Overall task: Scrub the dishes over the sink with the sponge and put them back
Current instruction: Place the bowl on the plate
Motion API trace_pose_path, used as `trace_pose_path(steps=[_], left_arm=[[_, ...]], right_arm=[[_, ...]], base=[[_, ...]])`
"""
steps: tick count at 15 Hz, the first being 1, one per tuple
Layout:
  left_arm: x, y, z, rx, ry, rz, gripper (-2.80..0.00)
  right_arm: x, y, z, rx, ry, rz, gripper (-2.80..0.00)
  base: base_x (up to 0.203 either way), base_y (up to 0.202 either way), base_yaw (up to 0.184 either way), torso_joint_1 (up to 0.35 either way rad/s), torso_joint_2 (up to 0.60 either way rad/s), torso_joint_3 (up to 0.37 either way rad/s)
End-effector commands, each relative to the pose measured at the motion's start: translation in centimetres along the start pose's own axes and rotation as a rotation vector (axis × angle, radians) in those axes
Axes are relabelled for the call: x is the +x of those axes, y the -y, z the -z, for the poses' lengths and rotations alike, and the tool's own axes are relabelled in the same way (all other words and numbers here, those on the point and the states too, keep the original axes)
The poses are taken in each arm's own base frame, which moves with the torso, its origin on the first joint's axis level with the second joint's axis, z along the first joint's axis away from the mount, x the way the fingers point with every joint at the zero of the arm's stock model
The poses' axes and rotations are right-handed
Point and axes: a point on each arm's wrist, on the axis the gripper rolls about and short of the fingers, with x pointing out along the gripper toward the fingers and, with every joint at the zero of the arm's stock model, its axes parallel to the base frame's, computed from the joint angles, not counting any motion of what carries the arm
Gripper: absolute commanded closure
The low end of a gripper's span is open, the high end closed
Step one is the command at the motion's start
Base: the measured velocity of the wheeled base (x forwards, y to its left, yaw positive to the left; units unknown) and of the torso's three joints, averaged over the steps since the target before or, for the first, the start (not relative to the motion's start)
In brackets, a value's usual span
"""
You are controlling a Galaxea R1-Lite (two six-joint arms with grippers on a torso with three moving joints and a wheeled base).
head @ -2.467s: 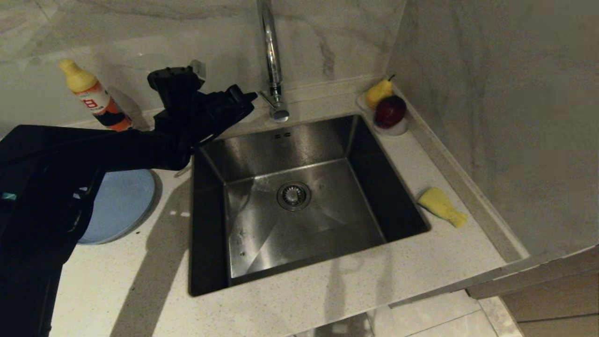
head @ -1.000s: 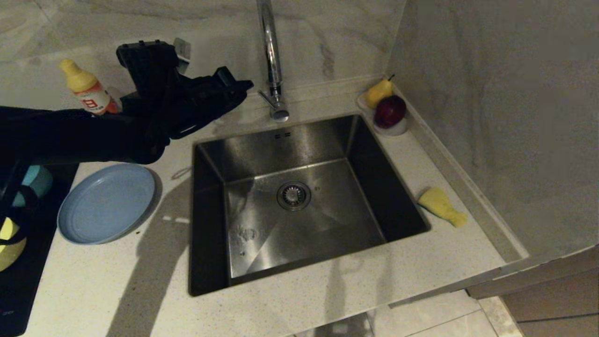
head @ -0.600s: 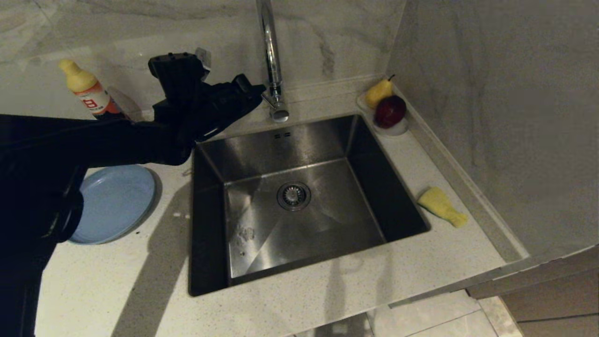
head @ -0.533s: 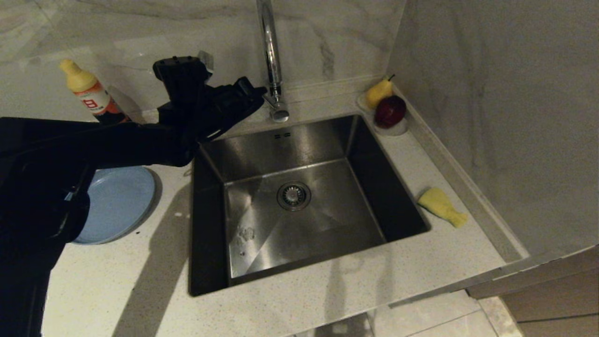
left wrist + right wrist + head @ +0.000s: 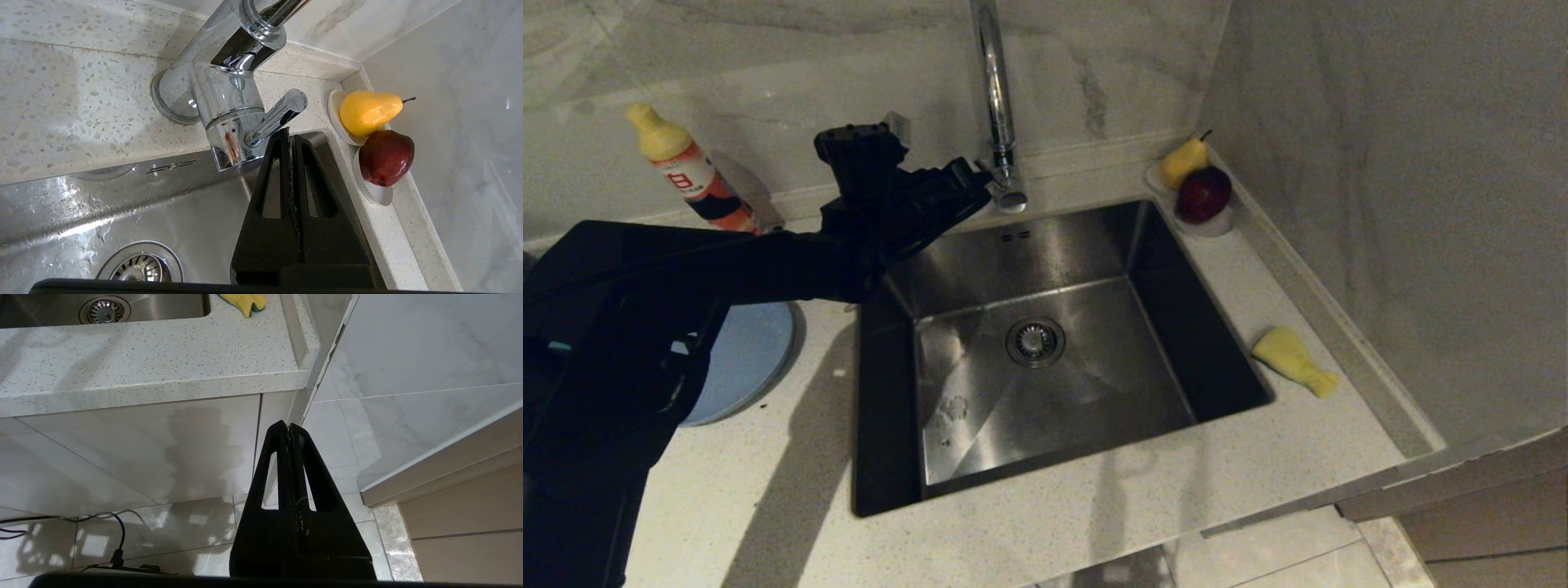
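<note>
Left gripper (image 5: 974, 175) reaches over the far-left corner of the sink (image 5: 1045, 457), its jaws pressed together and empty, the tips just beside the lever of the tap (image 5: 995, 98); in the left wrist view the tips (image 5: 288, 136) lie against or just short of that lever, and contact cannot be told. Right gripper (image 5: 289, 430) hangs parked below the bench (image 5: 1029, 539) edge, over the floor, jaws likewise pressed together on nothing. The sponge (image 5: 1294, 360) lies on the bench to the right of the sink, near the wall, well apart from both grippers. The plate (image 5: 747, 355) sits on the bench left of the sink, partly hidden by the left arm; the bowls are not visible. A detergent bottle (image 5: 686, 171) stands at the far left, and a pear (image 5: 1183, 161) and a dark red fruit (image 5: 1203, 194) rest on a small dish at the far-right corner. Judged by look, the sponge is light, soft and squashy, best pinched across its thick middle; the plate is probably light, stiff and smooth, slippery once wet, and best gripped at the rim.
</note>
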Motion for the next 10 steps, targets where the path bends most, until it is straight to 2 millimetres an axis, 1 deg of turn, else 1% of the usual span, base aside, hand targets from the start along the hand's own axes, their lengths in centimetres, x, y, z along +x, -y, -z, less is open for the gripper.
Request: trace_pose_path(steps=[1,4,8,10], left_arm=[[0.2,-0.4,0.5,0.001,-0.008,-0.004,0.0],[0.2,-1.3,0.6,0.03,-0.008,-0.022,0.0],[-0.3,-3.0,-0.3,0.048,0.009,-0.06,0.0],[-0.5,-3.6,-0.7,0.052,0.021,-0.081,0.0]], right_arm=[[0.0,0.0,0.0,-0.002,-0.001,-0.001,0.0],[0.0,0.0,0.0,-0.001,-0.001,-0.001,0.0],[0.0,0.0,0.0,-0.001,-0.001,-0.001,0.0],[0.0,0.0,0.0,-0.002,-0.001,0.001,0.0]], base=[[0.0,0.0,0.0,0.0,0.0,0.0],[0.0,0.0,0.0,0.0,0.0,0.0],[0.0,0.0,0.0,0.0,0.0,0.0],[0.0,0.0,0.0,0.0,0.0,0.0]])
